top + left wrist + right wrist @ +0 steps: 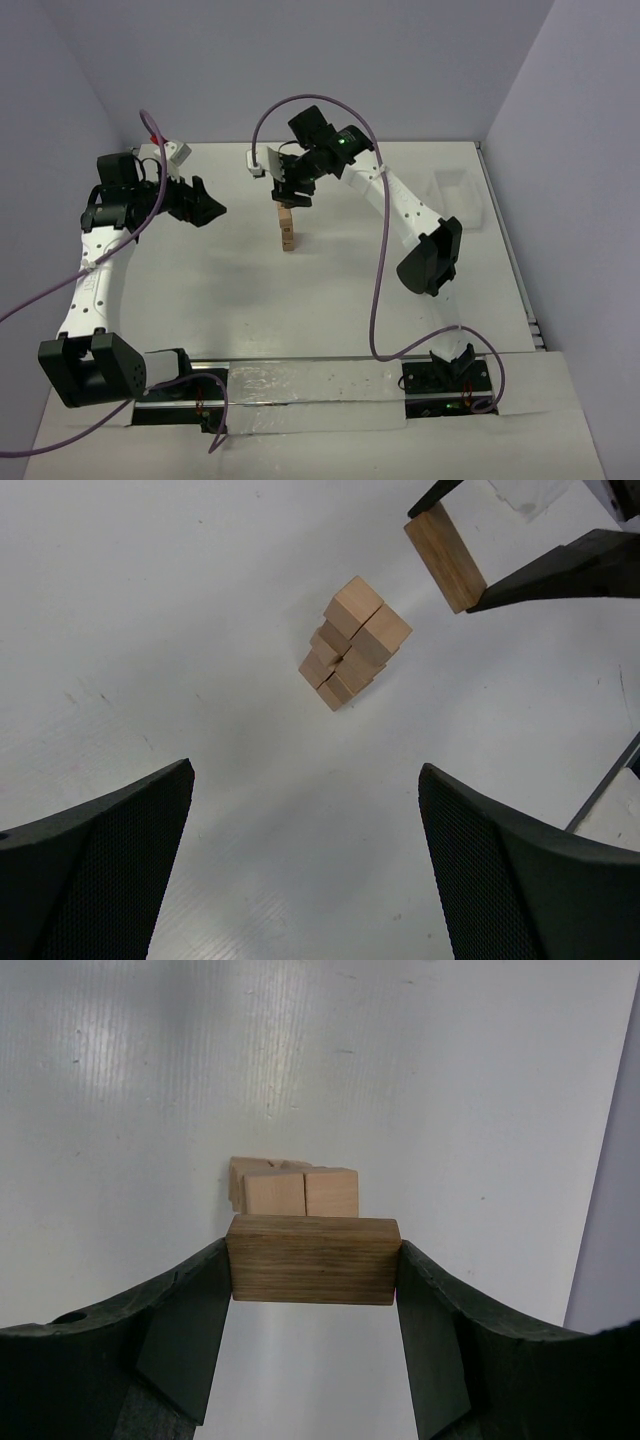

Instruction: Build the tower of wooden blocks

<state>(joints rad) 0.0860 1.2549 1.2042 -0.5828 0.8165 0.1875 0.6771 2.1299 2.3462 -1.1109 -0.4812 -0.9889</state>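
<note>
Pose: right arm [400, 203] stretched far-centre; right gripper [290, 195] part-open, clamping wood block [313, 1258], long axis level, jaw-to-jaw, above upright tower [288, 230], seemingly two-wide. left gripper [213, 209] agape, empty, far left.

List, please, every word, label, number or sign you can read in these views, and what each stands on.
No readable text in any view.
The tower, the held wood block and the table show no words, labels, brands or numbers.
</note>
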